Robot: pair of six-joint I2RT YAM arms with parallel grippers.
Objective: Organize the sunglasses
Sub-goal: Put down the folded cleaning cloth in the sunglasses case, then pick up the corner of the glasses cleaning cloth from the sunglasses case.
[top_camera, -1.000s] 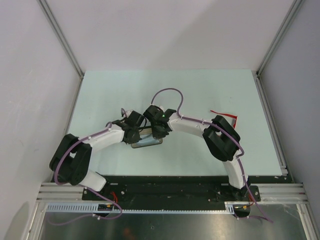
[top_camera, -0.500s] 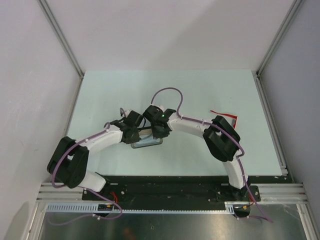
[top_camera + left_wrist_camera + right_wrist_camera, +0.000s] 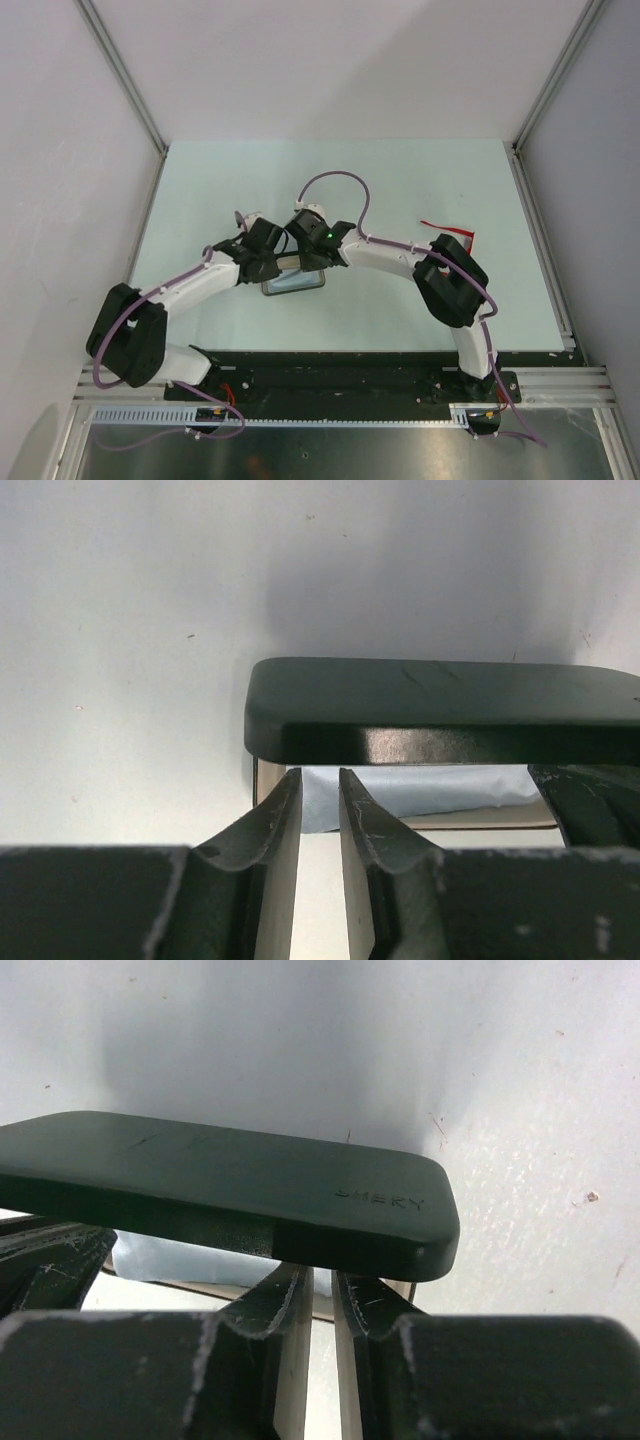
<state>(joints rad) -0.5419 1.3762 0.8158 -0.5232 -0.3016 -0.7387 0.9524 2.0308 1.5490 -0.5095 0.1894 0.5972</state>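
Table [image 3: 200,180]: both arms converge on the black case [image 3: 293,283] near its middle.

Case: I find the lid [image 3: 440,705] raised off the base at a shallow angle, with both sets of fingertips just under its near edge.

Sunglasses [image 3: 430,223]: lying on the table to the right, well apart from the case and partly hidden behind the right arm's elbow. Neither arm is holding them.

Cloth [image 3: 420,790]: grey-blue, lying inside the case beneath the lid.

Left gripper [image 3: 320,810]: parted a crack, nothing between the pads that I can see.

Right gripper [image 3: 322,1305]: likewise parted a crack and holding nothing.

Assessment: the case is being opened, not yet fully. Fetching, folding and stowing the sunglasses, then closing the lid, all remain
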